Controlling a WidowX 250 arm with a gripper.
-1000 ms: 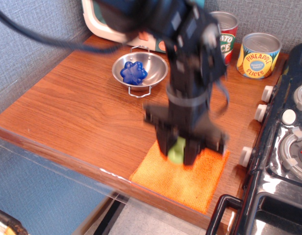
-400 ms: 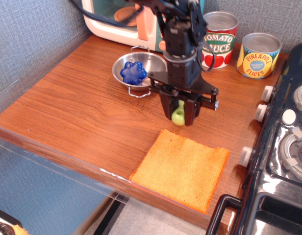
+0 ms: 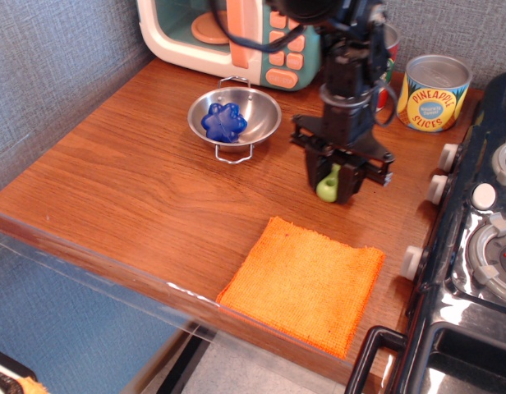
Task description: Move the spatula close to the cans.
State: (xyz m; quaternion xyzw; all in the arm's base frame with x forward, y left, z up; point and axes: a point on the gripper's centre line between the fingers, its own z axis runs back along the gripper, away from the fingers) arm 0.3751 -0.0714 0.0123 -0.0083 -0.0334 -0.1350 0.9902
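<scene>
Above the desk point(image 3: 138, 180), between the orange cloth point(image 3: 306, 283) and the cans point(image 3: 434, 92), the tool point(image 3: 335, 182) hangs clamped on the spatula point(image 3: 328, 185) by its green handle.

Wood, steel and cloth on a toy kitchen desk point(image 3: 138, 180)

Polished wood-grain top; shiny steel bowl point(image 3: 234, 116); rough woven orange cloth point(image 3: 306, 281); glossy black plastic stove point(image 3: 475, 271); smooth lime plastic spatula point(image 3: 328, 184).
</scene>
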